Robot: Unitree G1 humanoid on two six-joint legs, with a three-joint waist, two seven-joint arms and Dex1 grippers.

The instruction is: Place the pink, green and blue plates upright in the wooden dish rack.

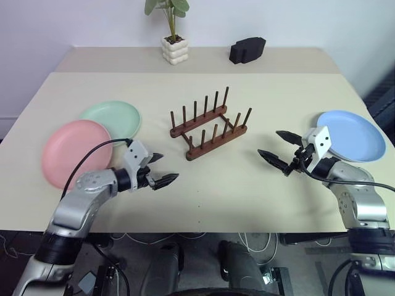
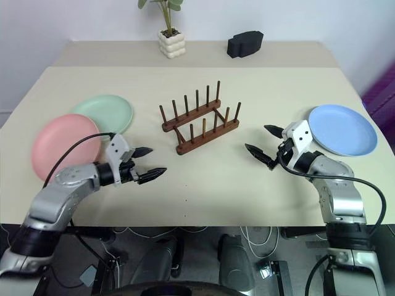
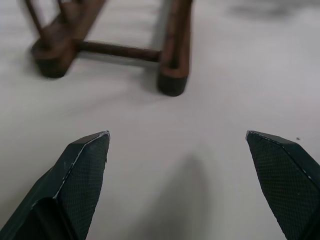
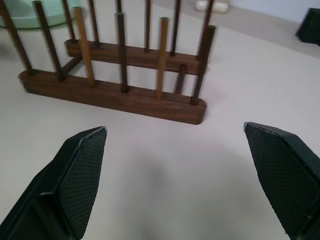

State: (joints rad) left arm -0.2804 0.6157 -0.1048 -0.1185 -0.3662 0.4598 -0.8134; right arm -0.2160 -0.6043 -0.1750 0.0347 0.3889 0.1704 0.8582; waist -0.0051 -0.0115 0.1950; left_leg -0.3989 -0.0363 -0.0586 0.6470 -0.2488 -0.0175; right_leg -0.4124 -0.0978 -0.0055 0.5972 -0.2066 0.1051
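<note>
Nothing has yet been placed: the wooden dish rack (image 1: 209,130) stands empty between and just beyond the two grippers. The pink plate (image 1: 75,152) and green plate (image 1: 112,118) lie flat behind the left gripper (image 1: 160,169), and the blue plate (image 1: 350,134) lies behind the right gripper (image 1: 276,146). Both pairs of jaws are spread wide with nothing held, so all three plates are left to be racked.

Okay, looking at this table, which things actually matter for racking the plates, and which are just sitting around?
For the job:
round pink plate
round pale green plate
round blue plate
dark-brown wooden dish rack with upright pegs

Just lying about:
small green plant in a white bumpy pot
black blocky object
</note>
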